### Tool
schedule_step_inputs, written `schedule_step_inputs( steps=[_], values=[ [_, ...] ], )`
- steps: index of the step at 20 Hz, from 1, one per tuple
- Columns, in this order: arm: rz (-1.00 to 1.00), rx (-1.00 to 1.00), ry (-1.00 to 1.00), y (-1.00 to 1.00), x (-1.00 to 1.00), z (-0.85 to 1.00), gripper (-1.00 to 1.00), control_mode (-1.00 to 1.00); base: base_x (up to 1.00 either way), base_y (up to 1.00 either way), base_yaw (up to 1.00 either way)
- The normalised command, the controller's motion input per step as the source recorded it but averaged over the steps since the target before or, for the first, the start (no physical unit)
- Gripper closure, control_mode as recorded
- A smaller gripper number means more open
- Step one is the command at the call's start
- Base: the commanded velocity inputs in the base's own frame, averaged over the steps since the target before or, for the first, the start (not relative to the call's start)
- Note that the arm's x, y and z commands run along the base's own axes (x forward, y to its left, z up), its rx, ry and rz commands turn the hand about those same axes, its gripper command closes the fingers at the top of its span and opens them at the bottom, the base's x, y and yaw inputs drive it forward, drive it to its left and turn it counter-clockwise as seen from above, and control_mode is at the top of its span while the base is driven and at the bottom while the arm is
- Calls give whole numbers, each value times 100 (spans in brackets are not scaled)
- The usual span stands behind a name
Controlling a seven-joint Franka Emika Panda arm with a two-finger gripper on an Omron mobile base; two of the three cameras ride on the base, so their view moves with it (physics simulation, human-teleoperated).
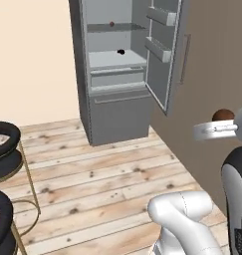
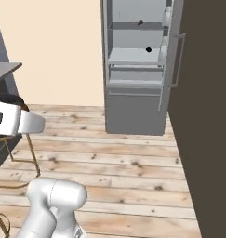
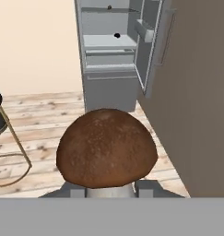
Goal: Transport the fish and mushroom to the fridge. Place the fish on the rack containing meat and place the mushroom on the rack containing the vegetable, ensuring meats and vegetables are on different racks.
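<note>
The mushroom [image 3: 106, 148], with a rounded brown cap and pale stem, sits between the fingers of my gripper [image 3: 111, 189], which is shut on it. In the left base view the mushroom [image 1: 223, 115] rides on the gripper [image 1: 221, 123] at the right edge, well short of the fridge [image 1: 100, 114]. The fridge stands open across the wooden floor. Its upper, darker rack [image 1: 110, 28] carries the meat [image 1: 111, 23]. The white rack [image 1: 115, 60] below carries the dark vegetable [image 1: 121, 51]. The fish is out of view.
The open fridge door [image 1: 165, 50] swings out to the right, beside a tall brown cabinet wall [image 1: 212, 74]. Black-seated stools on thin gold legs [image 1: 5, 142] stand at the left. Bare wooden floor [image 1: 107, 164] lies between me and the fridge.
</note>
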Motion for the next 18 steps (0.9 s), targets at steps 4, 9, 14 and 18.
schedule_step_inputs(
  steps=[4, 9, 14, 18],
  values=[
    [0, 0, 0, 0, 0, 0, 100, 100, 100, -8, 15],
    [0, 0, 0, 0, 0, 0, 100, 100, 100, -1, 0],
    [0, 0, 0, 0, 0, 0, 100, 100, 100, 42, -19],
    [0, 0, 0, 0, 0, 0, 100, 100, 100, 12, -22]
  ],
)
